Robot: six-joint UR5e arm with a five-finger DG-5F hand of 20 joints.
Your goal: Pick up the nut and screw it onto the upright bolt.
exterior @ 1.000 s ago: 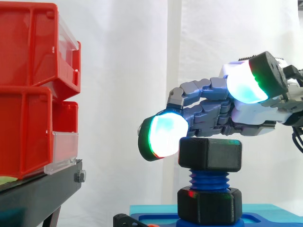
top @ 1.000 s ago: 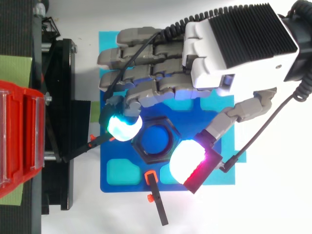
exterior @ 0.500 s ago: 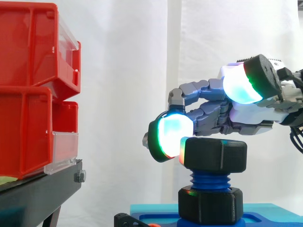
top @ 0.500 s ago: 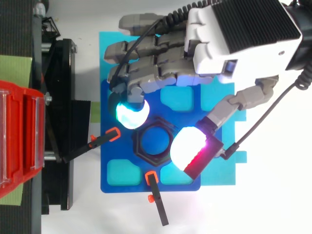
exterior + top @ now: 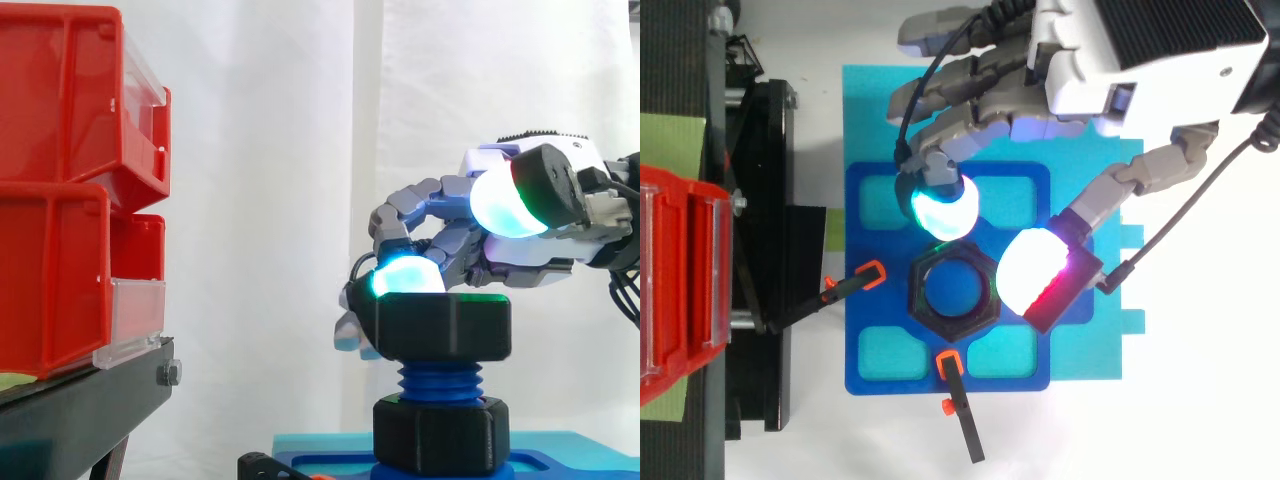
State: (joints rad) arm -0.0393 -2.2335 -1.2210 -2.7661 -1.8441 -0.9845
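Observation:
A black hex nut (image 5: 435, 325) sits on top of the upright blue threaded bolt (image 5: 438, 382), whose blue end shows inside the nut's ring (image 5: 925, 300). The bolt rises from a second black hex piece (image 5: 435, 432) on a blue plate (image 5: 880, 380). My hand (image 5: 1160, 50) reaches in from the right above the nut, with its fingers loosely bent. One glowing green fingertip (image 5: 940, 205) rests against the nut's far upper rim. The thumb pad (image 5: 505, 200) hangs well above the nut's right side and is clear of it.
Red bins (image 5: 70, 190) stand stacked on a black stand (image 5: 80, 400) at the left. Two orange-tipped black clamps (image 5: 870, 272) (image 5: 950, 362) hold the blue plate on a cyan mat (image 5: 880, 100).
The index finger has swung from the nut's left side round to its far side, and the lit fingertip swept along the rim. The nut's flats have turned a little.

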